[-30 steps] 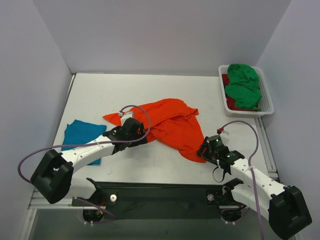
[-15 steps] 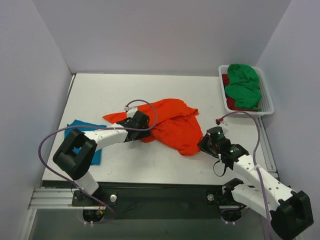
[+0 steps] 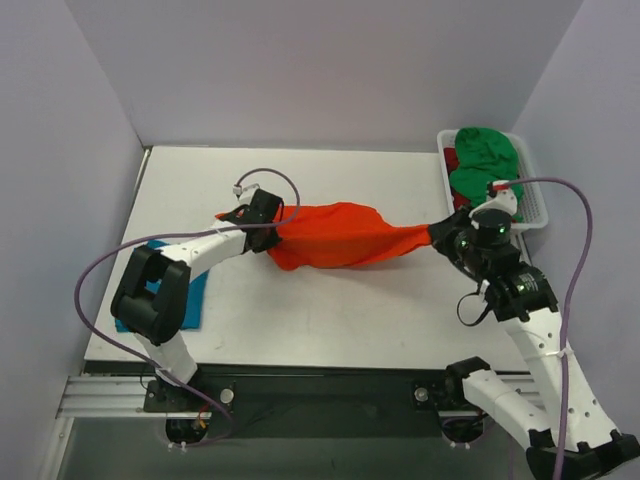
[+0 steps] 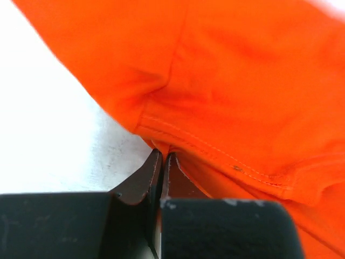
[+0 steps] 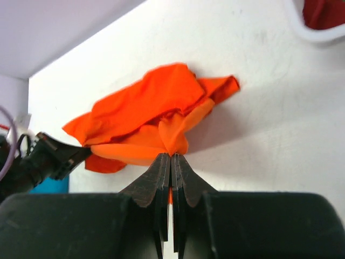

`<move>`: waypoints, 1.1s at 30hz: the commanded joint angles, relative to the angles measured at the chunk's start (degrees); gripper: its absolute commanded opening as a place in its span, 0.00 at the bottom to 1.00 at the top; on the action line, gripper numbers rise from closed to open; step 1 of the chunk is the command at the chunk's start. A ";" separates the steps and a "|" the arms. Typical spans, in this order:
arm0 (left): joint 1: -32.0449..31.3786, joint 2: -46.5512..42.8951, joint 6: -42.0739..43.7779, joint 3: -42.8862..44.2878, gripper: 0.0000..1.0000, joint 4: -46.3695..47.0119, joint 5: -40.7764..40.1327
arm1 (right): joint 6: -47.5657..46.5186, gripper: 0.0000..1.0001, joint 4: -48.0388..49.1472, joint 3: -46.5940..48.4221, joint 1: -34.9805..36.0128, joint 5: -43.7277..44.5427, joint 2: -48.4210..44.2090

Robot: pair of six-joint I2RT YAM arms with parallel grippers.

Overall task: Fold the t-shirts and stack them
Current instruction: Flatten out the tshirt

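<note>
Orange t-shirt (image 3: 335,237) slung across mid worktop (image 3: 330,320), left hand (image 3: 270,235) pinching a hemmed edge, right hand (image 3: 441,236) pinching a bunched corner. Cloth looks light, limp, sagging; probably best gripped at hems or seams.

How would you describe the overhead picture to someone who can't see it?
Two robot arms stretch an orange t-shirt between them across a white table, the left gripper shut on one end and the right gripper on the other. A teal t-shirt lies at the left; a white basket far right holds a green t-shirt.
</note>
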 commanded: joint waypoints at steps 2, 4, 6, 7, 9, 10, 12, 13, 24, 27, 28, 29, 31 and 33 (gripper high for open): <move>3.35 -9.03 2.43 7.79 0.00 -1.75 2.94 | -3.48 0.00 -1.78 9.60 -11.08 -7.12 3.24; 4.49 -11.23 3.22 11.57 0.00 -1.49 5.04 | -3.48 0.00 -1.78 12.25 -14.79 -9.67 5.44; 5.28 -11.68 4.27 16.56 0.00 -1.14 7.07 | -3.13 0.00 -1.86 16.10 -20.13 -12.92 7.81; 5.46 -11.33 4.71 18.51 0.00 -0.96 9.95 | -2.78 0.00 -1.78 17.26 -21.91 -14.41 8.52; 5.46 -9.32 6.11 22.90 0.00 -0.96 13.13 | -1.47 0.00 -1.78 20.85 -27.17 -19.42 10.10; 5.46 -8.61 6.38 27.01 0.00 -1.22 14.97 | -0.85 0.00 -1.86 22.27 -28.94 -20.74 10.54; 5.37 -6.94 7.08 30.99 0.00 -1.40 19.80 | 0.29 0.00 -1.78 25.86 -31.67 -24.26 10.64; 5.29 -6.49 7.26 34.40 0.00 -2.10 20.78 | 0.82 0.00 -2.12 26.84 -34.29 -25.23 10.46; 12.30 -2.10 8.15 48.93 0.01 -14.22 27.36 | 11.45 0.00 6.64 8.44 -21.88 -31.93 -9.12; 16.43 -0.52 7.53 49.02 0.03 -16.42 29.75 | 13.40 0.00 13.94 -5.02 -2.03 -22.03 -13.62; 16.97 -0.34 7.79 48.85 0.06 -18.26 29.75 | 12.88 0.00 16.31 -7.49 3.68 -17.55 -13.62; 17.50 -0.34 8.23 48.50 0.23 -18.62 29.58 | 11.13 0.00 17.55 -11.78 10.78 -7.06 -11.54; 18.29 -0.69 9.63 47.53 0.42 -20.81 27.05 | 9.28 0.00 20.61 -13.13 28.11 2.84 -6.36; 18.73 -1.92 10.86 46.57 0.69 -22.14 25.54 | 7.61 0.00 24.21 -12.01 38.83 12.09 5.41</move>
